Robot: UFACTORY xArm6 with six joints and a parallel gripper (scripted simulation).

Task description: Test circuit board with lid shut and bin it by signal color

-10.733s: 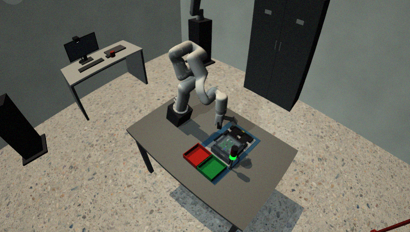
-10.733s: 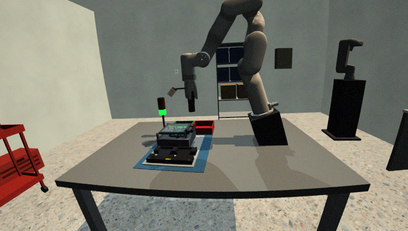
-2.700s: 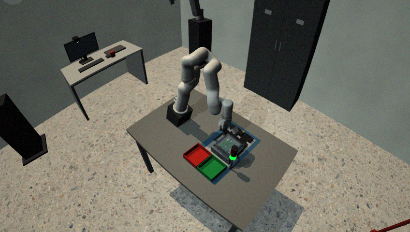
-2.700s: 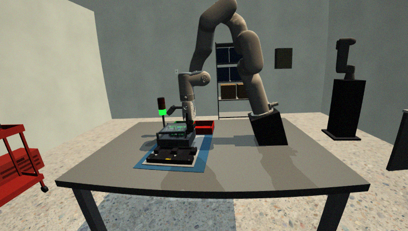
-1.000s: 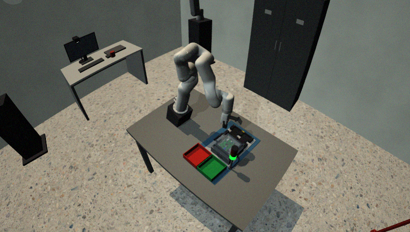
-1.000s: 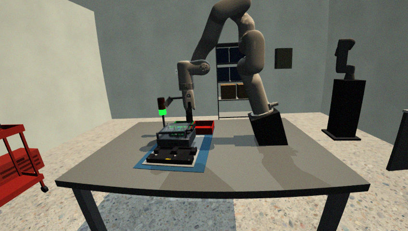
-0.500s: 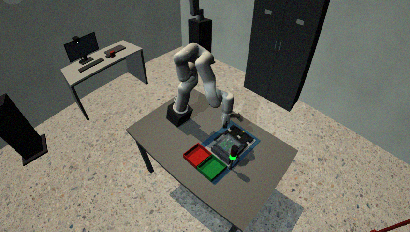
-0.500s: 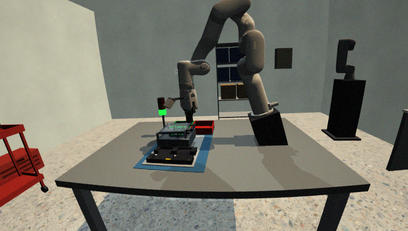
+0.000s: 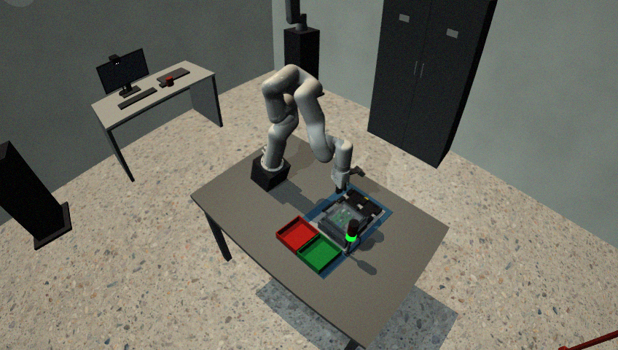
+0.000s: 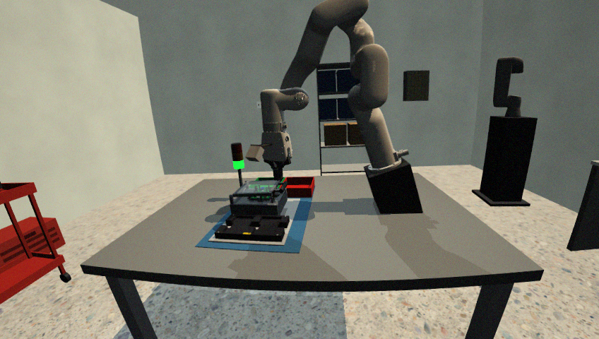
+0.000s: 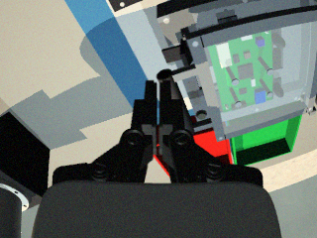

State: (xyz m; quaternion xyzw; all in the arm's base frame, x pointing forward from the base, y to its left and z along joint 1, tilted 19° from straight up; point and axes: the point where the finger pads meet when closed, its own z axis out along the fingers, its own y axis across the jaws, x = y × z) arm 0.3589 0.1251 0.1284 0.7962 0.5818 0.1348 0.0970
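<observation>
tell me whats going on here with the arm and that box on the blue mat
A single robot arm is testing a circuit board. The board lies inside the tester under its shut clear lid, and the signal tower beside it glows green. The hand is shut and holds nothing; it hovers at the tester's edge, seemingly lining up to press the latch tab. The tray is without the board, and the red bin and green bin have nothing in them.
</observation>
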